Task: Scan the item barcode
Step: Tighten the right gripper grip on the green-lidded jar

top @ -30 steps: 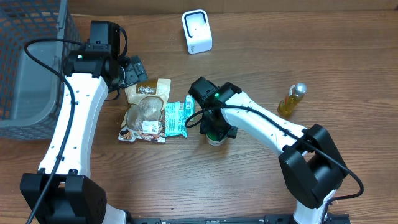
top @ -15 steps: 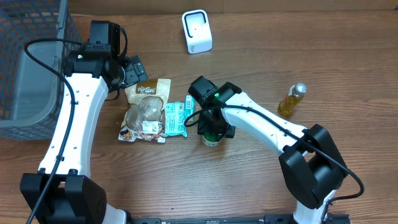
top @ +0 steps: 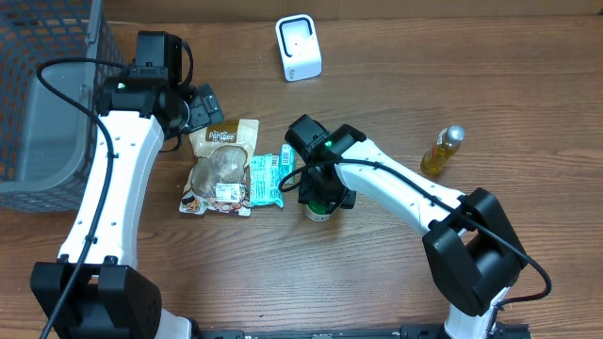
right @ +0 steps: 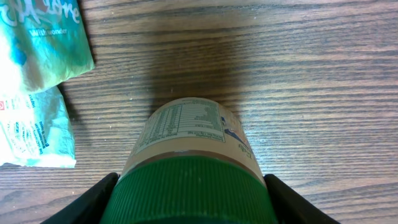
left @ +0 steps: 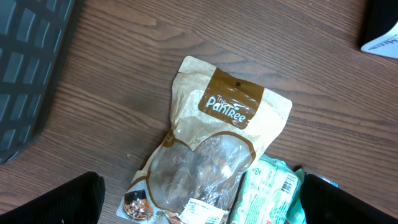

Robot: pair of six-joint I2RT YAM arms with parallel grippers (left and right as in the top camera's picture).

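1. The brown pouch (left: pixel 217 149) carries a dark brown panel printed "The Pantree" in white. A clear window below it shows the contents.
2. The teal packet (right: pixel 37 74) lies touching the pouch at the pouch's 3 o'clock. Its white lettering is cut off by the frame edge in the right wrist view and cannot be read whole. The left wrist view shows a small white patch of fine print on it, too small to read.
3. The jar (right: pixel 193 124) has a green ribbed lid and a cream label with a table of fine print, also too small to read. No barcode shows on the side in view.
4. The jar stands on the wooden table (top: pixel 377 282) near its centre, just beside the teal packet at that packet's 4 o'clock. The white scanner (top: pixel 298 47) is well apart at the jar's 12 o'clock, and a bottle (top: pixel 441 151) of yellow liquid stands at its 2 o'clock.
5. The right gripper (right: pixel 193 199) is clamped on the jar, its fingers (right: pixel 93 199) pressed to opposite sides of the lid.
6. The left gripper (left: pixel 205 205) hangs over the pouch, spread wide, touching and holding nothing. The grey basket (top: pixel 38 94) sits at its 9 o'clock.
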